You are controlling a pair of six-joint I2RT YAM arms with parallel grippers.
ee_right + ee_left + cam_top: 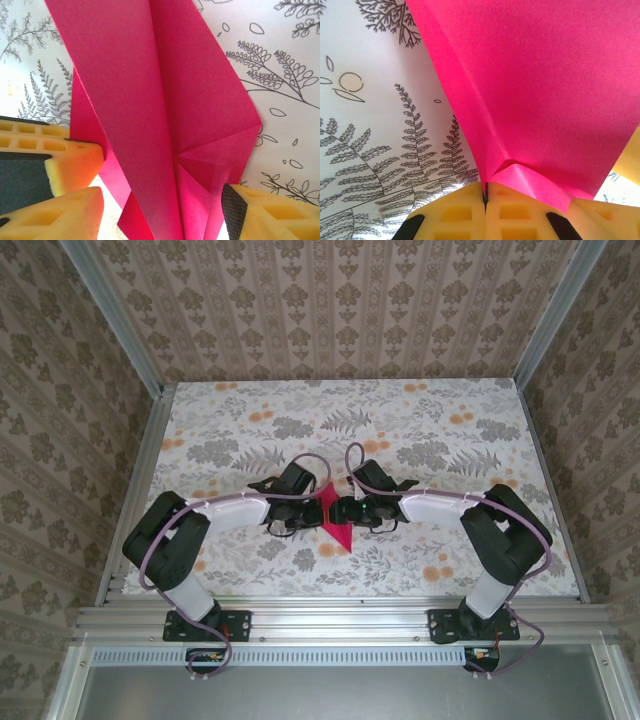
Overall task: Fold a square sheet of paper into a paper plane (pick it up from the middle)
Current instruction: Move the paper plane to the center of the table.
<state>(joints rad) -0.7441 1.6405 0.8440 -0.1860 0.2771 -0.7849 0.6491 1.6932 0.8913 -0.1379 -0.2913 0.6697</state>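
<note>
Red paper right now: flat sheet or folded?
Folded. The paper shows a lengthwise crease and layered triangular flaps in the right wrist view; from above it looks narrow and pointed.

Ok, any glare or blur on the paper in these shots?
Top external: evenly lit and sharp, though the paper is small in frame. Left wrist: the tablecloth is washed out lower left, the paper slightly grainy but clear. Right wrist: the paper's creases are crisp, no glare on it.
</note>
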